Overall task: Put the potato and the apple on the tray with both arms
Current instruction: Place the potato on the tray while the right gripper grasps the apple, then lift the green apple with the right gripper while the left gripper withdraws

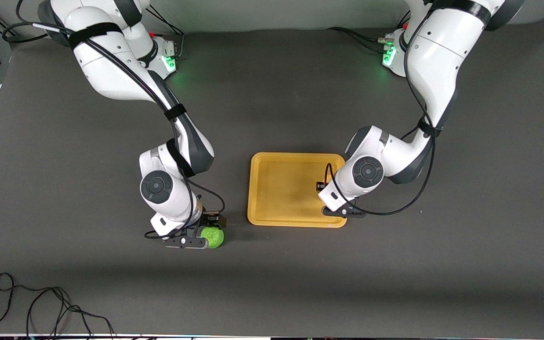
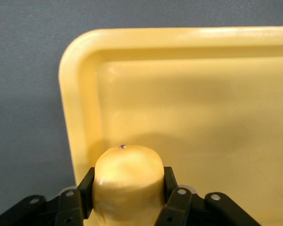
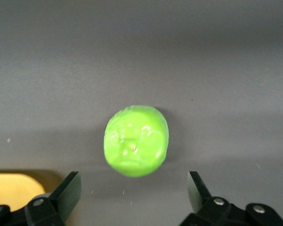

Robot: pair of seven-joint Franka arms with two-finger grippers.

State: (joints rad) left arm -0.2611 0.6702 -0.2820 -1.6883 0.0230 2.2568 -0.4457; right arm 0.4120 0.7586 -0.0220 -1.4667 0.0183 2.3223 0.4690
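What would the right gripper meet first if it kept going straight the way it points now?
Most likely the apple: it lies on the table centred between the right gripper's open fingers, with nothing visible in front of it. How far off it is remains unclear.

Potato (image 2: 128, 181): hidden in front view under left arm's wrist; in left wrist view lower end cut by frame edge. Left gripper (image 2: 128, 188): fingers hidden in front view by wrist housing; wrist view shows only upper finger parts, rest cut off. Tray (image 1: 281, 189): corner toward left arm's end covered by left wrist in front view; left wrist view shows one corner only, rest runs out of frame; right wrist view shows just a sliver (image 3: 12, 190) at frame edge. Apple (image 1: 213, 236): partly covered by right gripper (image 1: 195, 238) in front view; apple rests on table. Right gripper finger bases cut off in right wrist view.
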